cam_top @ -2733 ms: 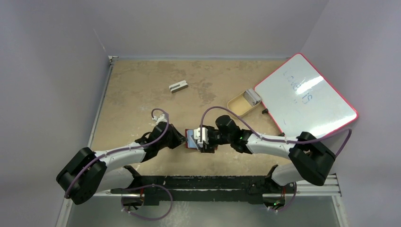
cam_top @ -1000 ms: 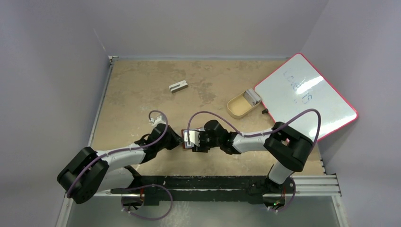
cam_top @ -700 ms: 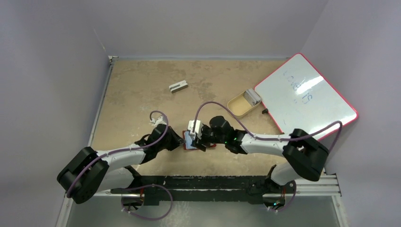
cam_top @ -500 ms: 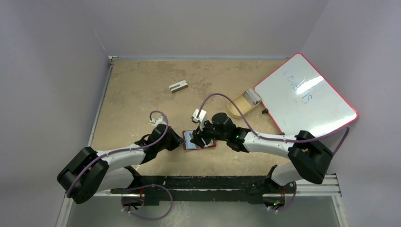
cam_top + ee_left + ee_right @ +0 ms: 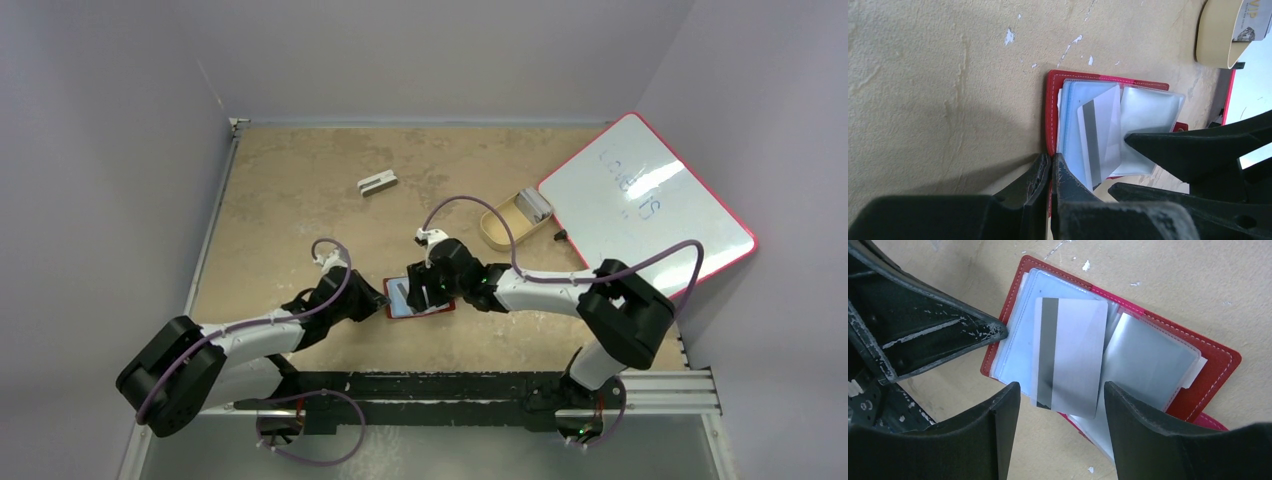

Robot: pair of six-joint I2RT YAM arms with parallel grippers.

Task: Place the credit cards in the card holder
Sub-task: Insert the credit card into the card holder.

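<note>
Right gripper: jaws stand well apart with nothing between them. It hangs just above the card, one finger on each side of it.
Left gripper: fingers are pressed together, with the tips at the red edge of the card holder. I cannot tell whether they pinch the cover or only press it flat.
Card: silver-grey with a dark stripe, free of both grippers. It lies slantwise across the open holder, and one short end overhangs the red edge.
Card holder: lies open and flat on the desk between the two grippers, with its clear sleeves fanned out.
Seating of the card: it looks laid on a sleeve or only partly slid into one, not pushed home. Which sleeve cannot be told.
Remaining cards: a pale stack stands in the tan tray, well apart from the holder and just beside the whiteboard.
Done so far: by my reading, one card has reached the holder and no more than that.
Left to do: this card probably needs squaring up and pushing fully into a sleeve. The cards in the tray then have to be brought over one at a time.
Progress: early, with most of the work ahead.
</note>
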